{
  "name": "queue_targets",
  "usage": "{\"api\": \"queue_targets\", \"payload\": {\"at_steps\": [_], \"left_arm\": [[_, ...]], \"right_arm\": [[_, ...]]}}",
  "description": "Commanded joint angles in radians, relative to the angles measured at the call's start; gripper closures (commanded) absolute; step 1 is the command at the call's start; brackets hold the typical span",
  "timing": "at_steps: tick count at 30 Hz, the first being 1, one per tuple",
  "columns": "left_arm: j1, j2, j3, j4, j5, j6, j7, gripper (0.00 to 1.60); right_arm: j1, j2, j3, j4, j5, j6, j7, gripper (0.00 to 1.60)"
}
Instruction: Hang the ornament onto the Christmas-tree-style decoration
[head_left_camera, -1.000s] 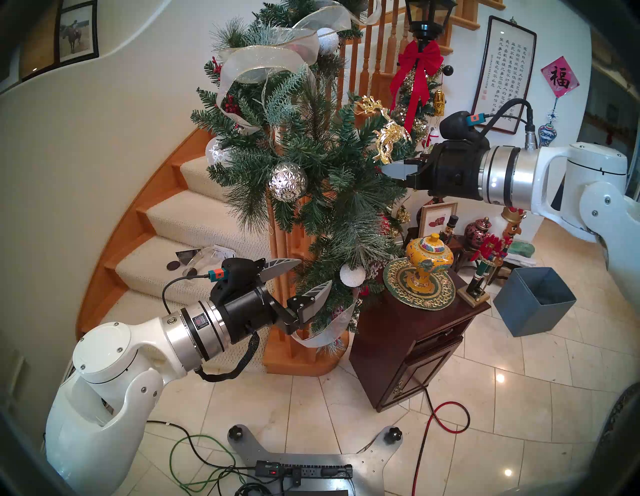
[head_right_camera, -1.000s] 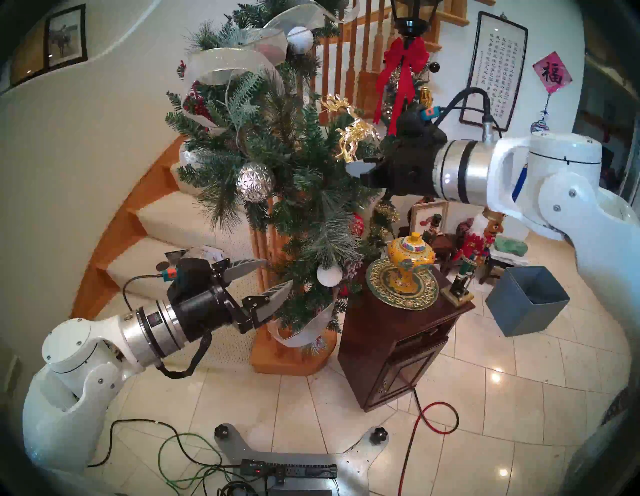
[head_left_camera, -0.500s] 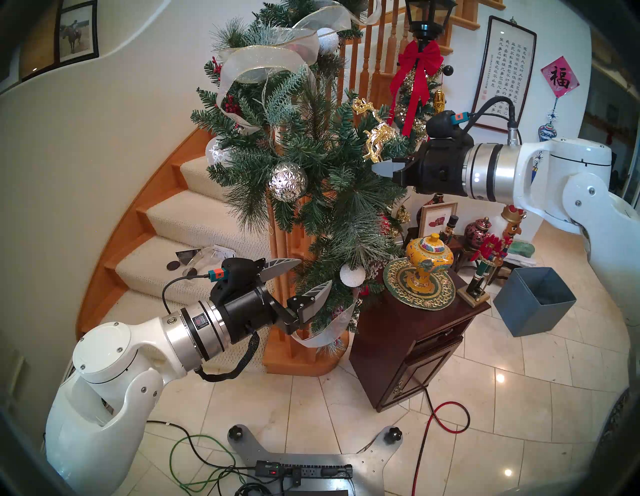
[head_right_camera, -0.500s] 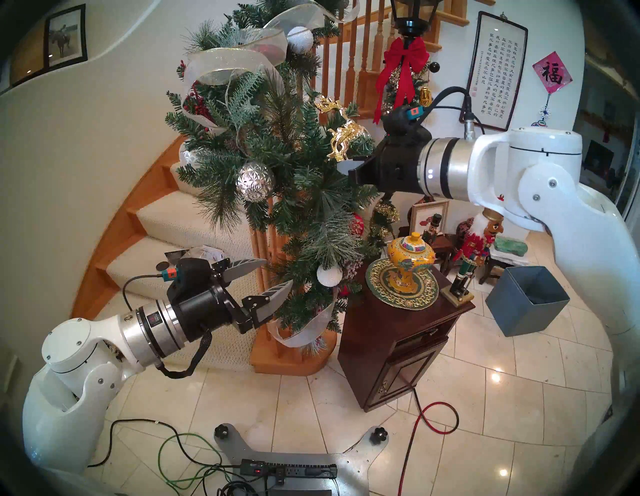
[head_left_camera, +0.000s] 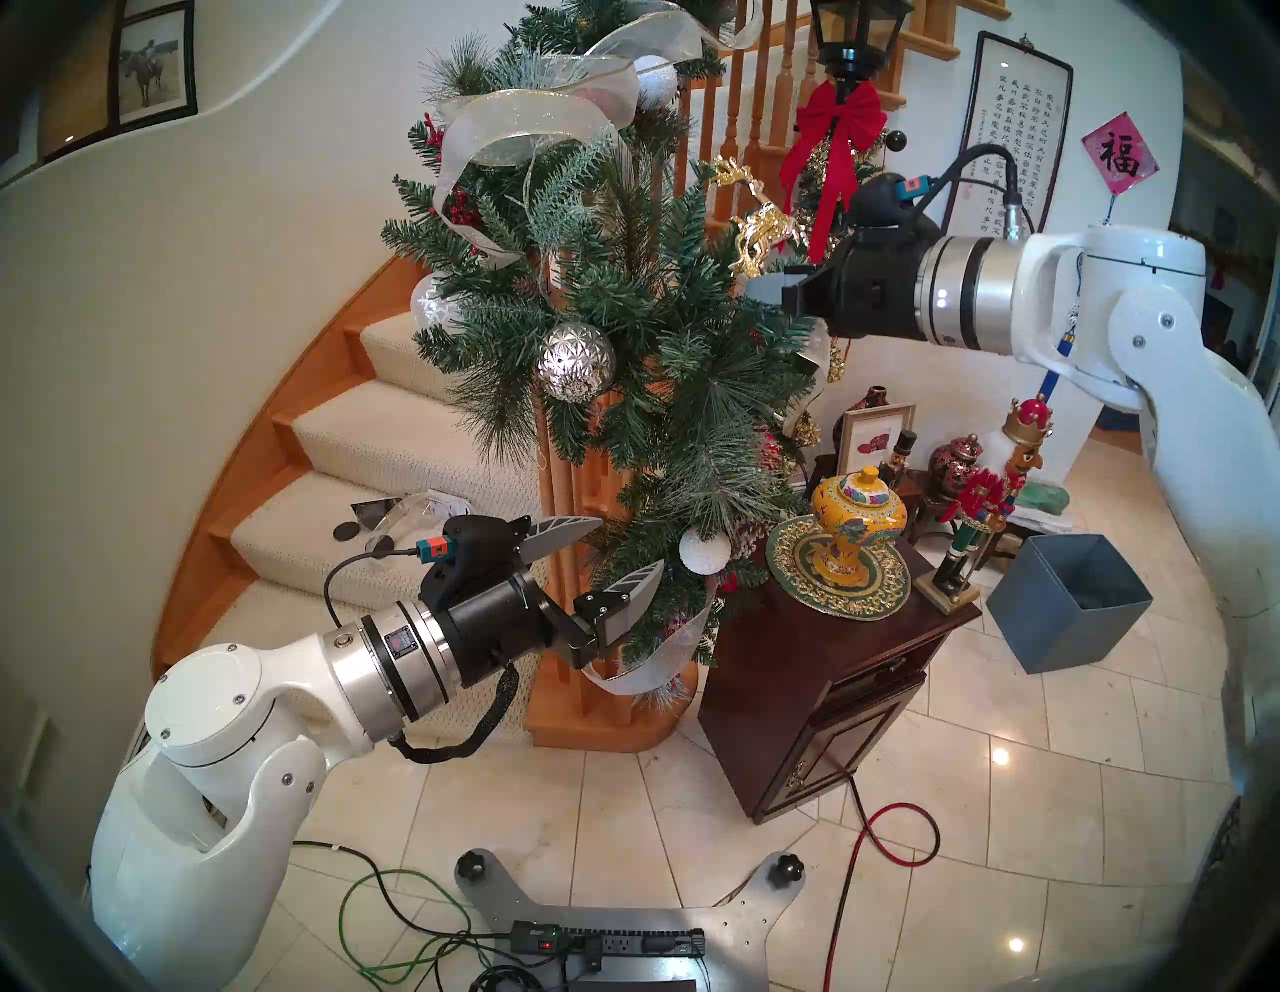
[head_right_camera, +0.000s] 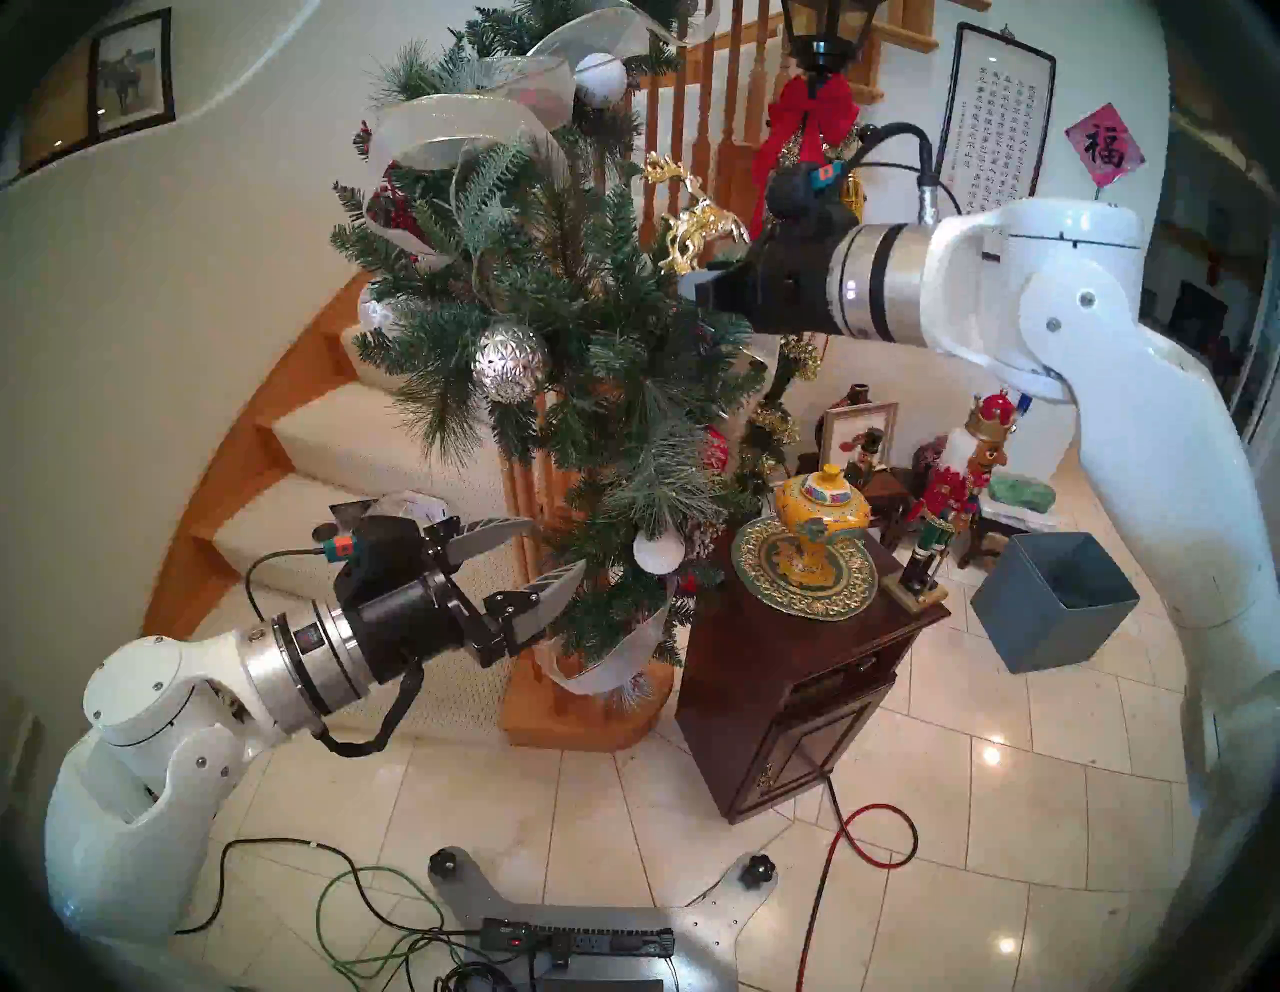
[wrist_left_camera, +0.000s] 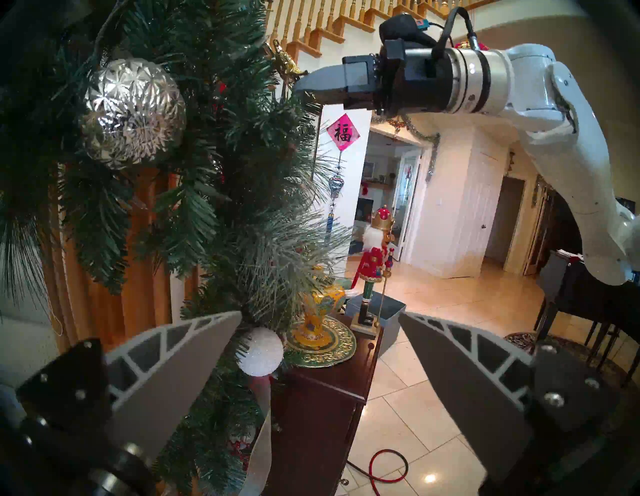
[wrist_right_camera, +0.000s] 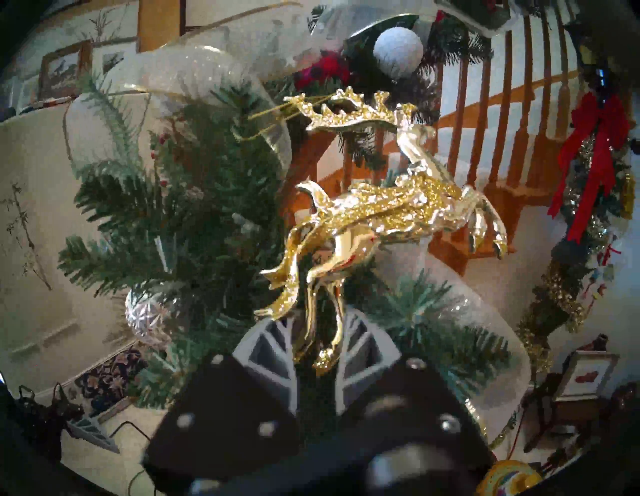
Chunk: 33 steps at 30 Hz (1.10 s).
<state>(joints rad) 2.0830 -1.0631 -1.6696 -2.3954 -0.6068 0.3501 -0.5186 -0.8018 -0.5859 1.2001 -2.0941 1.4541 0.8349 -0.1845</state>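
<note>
The ornament (head_left_camera: 755, 228), a shiny gold reindeer, stands above my right gripper (head_left_camera: 762, 287), which is shut on its lower legs. The right wrist view shows the gold legs (wrist_right_camera: 325, 332) pinched between the fingers, and the thin string loop (wrist_right_camera: 270, 117) reaching left toward the ribbon. The ornament (head_right_camera: 692, 235) is at the upper right edge of the bushy green garland (head_left_camera: 623, 312), just off its needles. My left gripper (head_left_camera: 627, 547) stands open and holds nothing, low beside the garland's lower part, near a white ball (wrist_left_camera: 259, 351).
A faceted silver ball (head_left_camera: 576, 364) hangs mid-garland. To the right, a dark wooden cabinet (head_left_camera: 831, 658) carries a yellow vase (head_left_camera: 859, 519) and a nutcracker (head_left_camera: 983, 499). A grey box (head_left_camera: 1067, 603) sits on the floor. A tinsel garland with a red bow (head_left_camera: 838, 131) hangs behind the right gripper.
My right arm has risen and moved left, carrying the ornament up toward the garland's upper branches. The left arm has not moved.
</note>
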Motion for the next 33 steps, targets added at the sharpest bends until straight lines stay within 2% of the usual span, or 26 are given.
{"api": "queue_targets", "payload": {"at_steps": [1, 5, 13, 16, 21, 31, 33], "left_arm": [[-0.003, 0.000, -0.003, -0.010, -0.001, -0.002, -0.001, 0.00], [-0.003, 0.000, -0.003, -0.011, 0.000, -0.002, -0.001, 0.00], [-0.002, 0.000, -0.004, -0.012, 0.000, -0.002, -0.001, 0.00], [-0.002, 0.000, -0.004, -0.013, 0.000, -0.002, -0.001, 0.00], [-0.002, 0.000, -0.005, -0.013, 0.000, -0.002, -0.001, 0.00], [-0.001, 0.000, -0.006, -0.014, 0.000, -0.002, -0.001, 0.00], [-0.001, 0.000, -0.006, -0.015, 0.000, -0.002, -0.001, 0.00]], "right_arm": [[0.101, -0.073, 0.029, 0.024, -0.024, 0.058, -0.023, 1.60], [0.144, -0.108, 0.024, 0.045, -0.036, 0.123, -0.037, 1.60], [0.238, -0.177, -0.034, 0.102, -0.051, 0.125, -0.065, 1.60], [0.246, -0.189, -0.040, 0.110, -0.054, 0.125, -0.070, 1.60], [0.295, -0.209, -0.087, 0.145, -0.051, 0.125, -0.079, 1.60], [0.405, -0.192, -0.191, 0.214, -0.019, 0.125, -0.091, 1.60], [0.406, -0.182, -0.192, 0.223, -0.010, 0.125, -0.096, 1.60]]}}
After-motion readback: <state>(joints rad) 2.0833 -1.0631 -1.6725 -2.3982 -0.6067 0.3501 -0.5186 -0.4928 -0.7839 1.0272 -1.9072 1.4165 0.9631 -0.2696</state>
